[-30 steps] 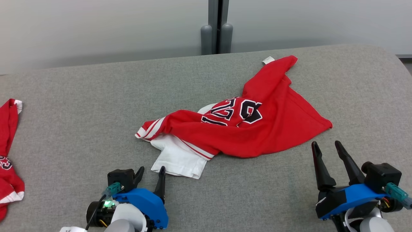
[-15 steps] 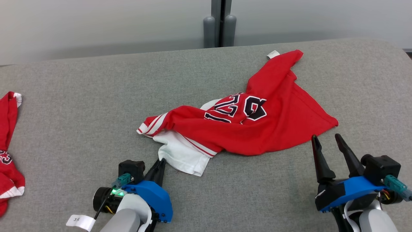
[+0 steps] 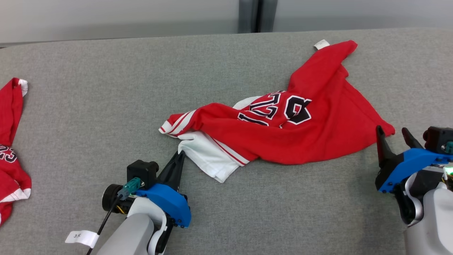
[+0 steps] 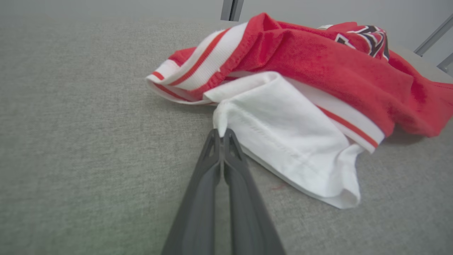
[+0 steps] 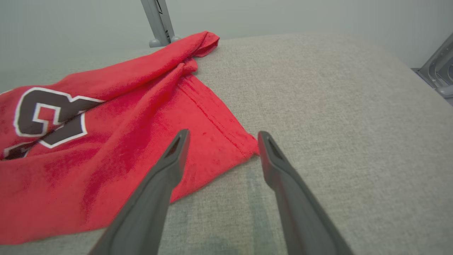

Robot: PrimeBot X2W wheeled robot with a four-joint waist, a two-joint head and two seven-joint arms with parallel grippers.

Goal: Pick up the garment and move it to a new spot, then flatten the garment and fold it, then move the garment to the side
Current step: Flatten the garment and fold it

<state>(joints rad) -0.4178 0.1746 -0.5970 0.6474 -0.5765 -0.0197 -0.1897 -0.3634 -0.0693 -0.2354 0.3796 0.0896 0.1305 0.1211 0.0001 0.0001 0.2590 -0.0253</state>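
Note:
The garment (image 3: 283,131) is a red jersey with black-and-white numbers and a white sleeve, lying crumpled in the middle of the grey table (image 3: 106,88). My left gripper (image 3: 181,153) is shut on the near-left corner of the white sleeve (image 4: 283,141); in the left wrist view the fingertips (image 4: 214,138) pinch a small peak of white cloth. My right gripper (image 3: 393,132) stands open just off the garment's right red corner (image 5: 244,145). In the right wrist view that gripper (image 5: 222,136) points its two spread fingers at the corner, which lies between them without touching.
A second red jersey (image 3: 10,148) lies at the table's left edge. A pale wall with a grey post (image 3: 256,16) stands behind the table's far edge. Bare grey cloth surface stretches to the left and in front of the garment.
My left gripper closed from wide open onto the white sleeve corner. The right gripper stayed open and came nearer the red corner. The head camera moved, shifting the whole picture.

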